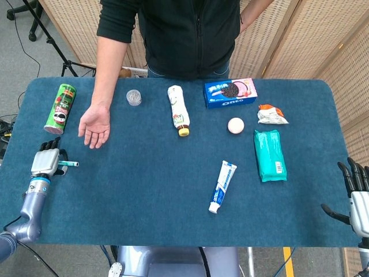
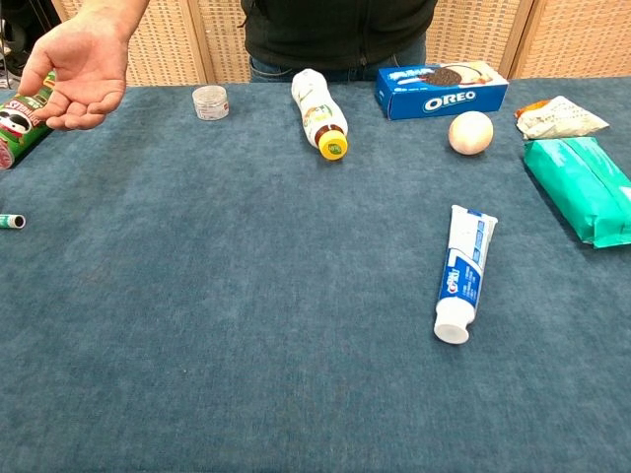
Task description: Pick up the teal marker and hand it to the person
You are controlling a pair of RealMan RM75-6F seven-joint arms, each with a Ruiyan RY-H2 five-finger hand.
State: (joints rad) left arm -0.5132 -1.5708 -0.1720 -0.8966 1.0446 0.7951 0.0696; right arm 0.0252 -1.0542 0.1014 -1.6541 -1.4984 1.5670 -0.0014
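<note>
My left hand (image 1: 46, 161) sits over the slim teal marker with a white tip (image 1: 68, 164) at the left table edge, fingers curled around its barrel; I can't tell whether the grip has closed. The lift and handover remain, I judge. The person's open palm (image 1: 95, 127) waits nearby. My right hand (image 1: 356, 193) rests spread, holding nothing.

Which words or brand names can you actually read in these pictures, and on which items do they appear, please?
"OREO": on the blue cookie box, clear in the chest view.
Green chip can: the lettering is too blurred to read.
Toothpaste tube: the print is too small to read.
White bottle, teal packet and small snack bag: no legible text.
</note>
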